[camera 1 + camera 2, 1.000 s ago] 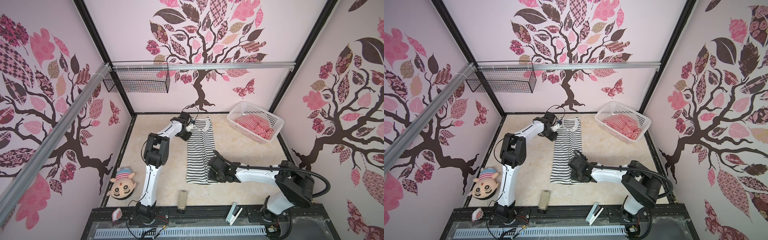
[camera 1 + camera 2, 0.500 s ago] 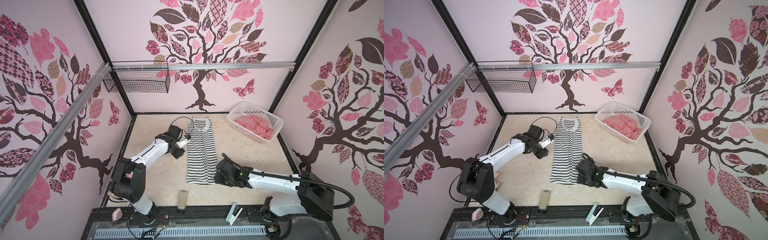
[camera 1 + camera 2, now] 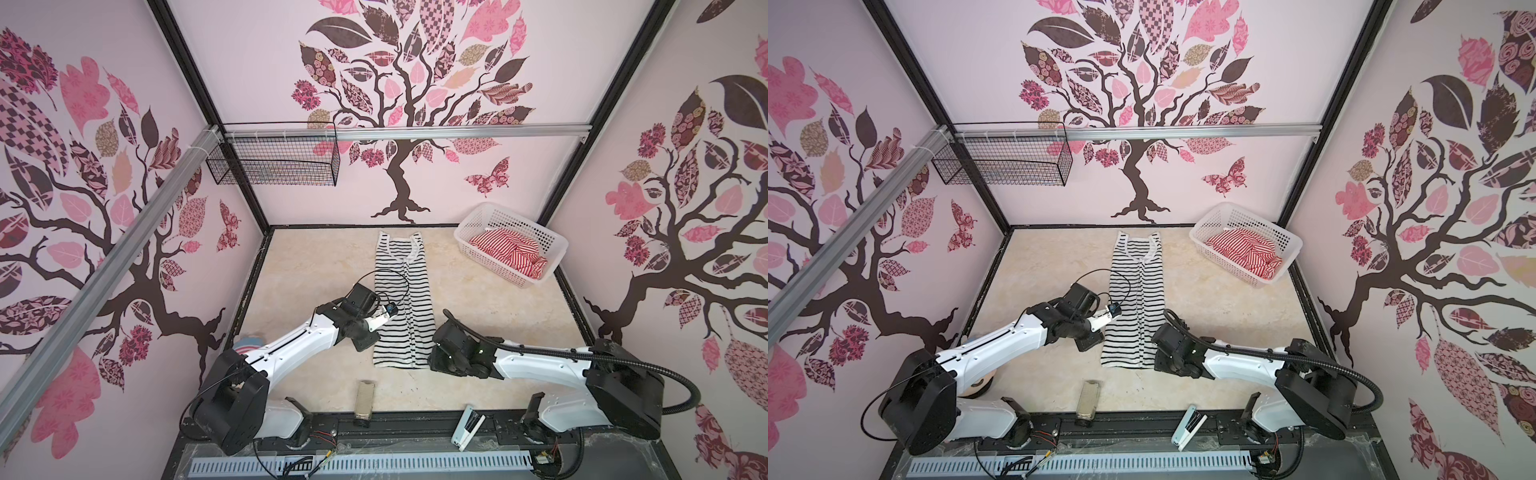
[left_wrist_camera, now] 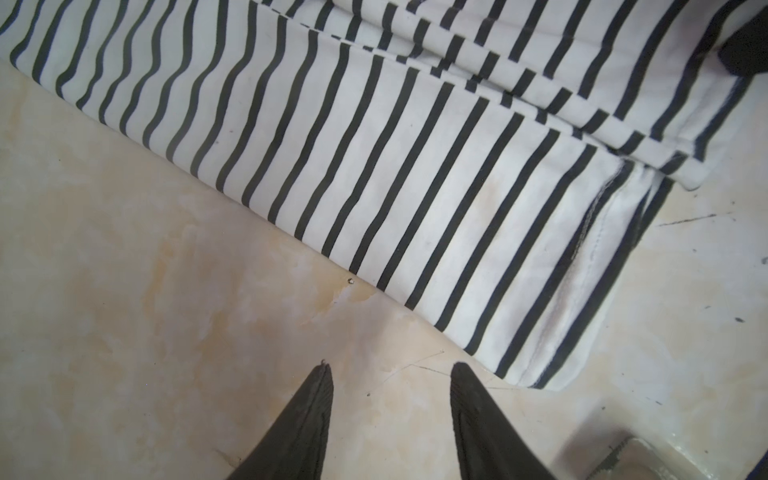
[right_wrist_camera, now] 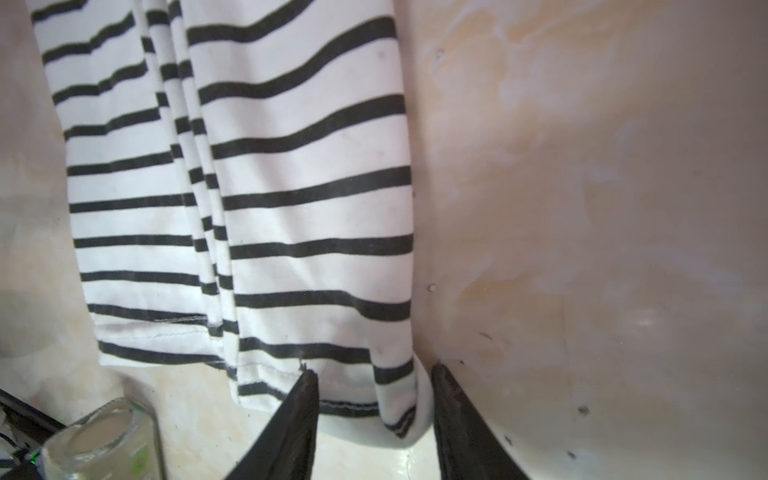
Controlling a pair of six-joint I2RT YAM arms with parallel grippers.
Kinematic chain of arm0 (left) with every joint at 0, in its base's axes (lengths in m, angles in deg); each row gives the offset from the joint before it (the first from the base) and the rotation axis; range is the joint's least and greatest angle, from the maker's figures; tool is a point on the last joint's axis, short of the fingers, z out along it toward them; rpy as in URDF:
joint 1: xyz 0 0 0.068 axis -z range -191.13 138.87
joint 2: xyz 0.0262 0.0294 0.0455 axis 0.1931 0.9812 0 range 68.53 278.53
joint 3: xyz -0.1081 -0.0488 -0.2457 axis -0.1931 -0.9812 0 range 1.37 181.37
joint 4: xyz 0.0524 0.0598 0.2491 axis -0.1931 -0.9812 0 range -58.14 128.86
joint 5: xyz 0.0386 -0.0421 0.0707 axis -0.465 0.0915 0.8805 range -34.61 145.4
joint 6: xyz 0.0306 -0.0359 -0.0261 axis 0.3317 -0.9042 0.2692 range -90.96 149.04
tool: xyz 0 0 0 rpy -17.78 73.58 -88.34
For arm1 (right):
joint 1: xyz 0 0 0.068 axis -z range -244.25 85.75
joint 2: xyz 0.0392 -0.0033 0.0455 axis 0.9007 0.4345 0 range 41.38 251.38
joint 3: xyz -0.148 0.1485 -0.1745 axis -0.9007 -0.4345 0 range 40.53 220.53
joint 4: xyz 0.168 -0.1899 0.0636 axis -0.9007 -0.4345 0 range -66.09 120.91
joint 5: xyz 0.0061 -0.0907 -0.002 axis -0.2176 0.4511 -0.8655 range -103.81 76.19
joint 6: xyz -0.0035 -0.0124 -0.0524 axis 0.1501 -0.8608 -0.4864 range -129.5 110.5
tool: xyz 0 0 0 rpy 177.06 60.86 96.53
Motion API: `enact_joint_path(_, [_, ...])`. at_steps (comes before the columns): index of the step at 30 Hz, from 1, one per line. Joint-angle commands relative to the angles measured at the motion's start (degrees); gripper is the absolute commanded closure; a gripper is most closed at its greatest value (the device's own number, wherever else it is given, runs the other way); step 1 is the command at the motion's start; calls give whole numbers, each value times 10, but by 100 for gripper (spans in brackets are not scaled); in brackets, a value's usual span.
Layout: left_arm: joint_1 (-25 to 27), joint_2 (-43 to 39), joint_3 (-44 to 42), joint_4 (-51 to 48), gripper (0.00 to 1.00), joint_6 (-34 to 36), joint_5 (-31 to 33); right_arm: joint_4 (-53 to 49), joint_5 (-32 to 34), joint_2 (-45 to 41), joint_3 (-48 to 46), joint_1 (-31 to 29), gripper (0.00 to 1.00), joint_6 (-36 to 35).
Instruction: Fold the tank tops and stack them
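Lying crumpled in the white lattice basket, the red-and-white tank top

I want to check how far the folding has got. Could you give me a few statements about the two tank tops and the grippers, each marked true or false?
1. The red-and-white tank top lies in the white basket. True.
2. The black-and-white tank top is stacked on the red-and-white one. False: it lies alone on the table, folded into a long strip.
3. The left gripper is shut on the hem. False: it is open over bare table beside a hem corner.
4. The right gripper is open, with a hem corner of the black-and-white tank top between its jaws. True.
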Motion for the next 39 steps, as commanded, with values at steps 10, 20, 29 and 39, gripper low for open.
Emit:
enact_joint_path(10, [9,-20,-28,-1,45,9,-41,-10,-10,12,1,-2,84,-7])
enact_joint_path(20, [40,-23,-38,-26,43,43,-73,-49,13,-20,48,2,98,-25])
enact_joint_path(29, [128,14,-59,22,44,57,10,-57,0,-42,45,49,99,-38])
enact_joint_path(39, [137,33,-60,34,48,66,1,-53,-11,-71,21,73,99,-38])
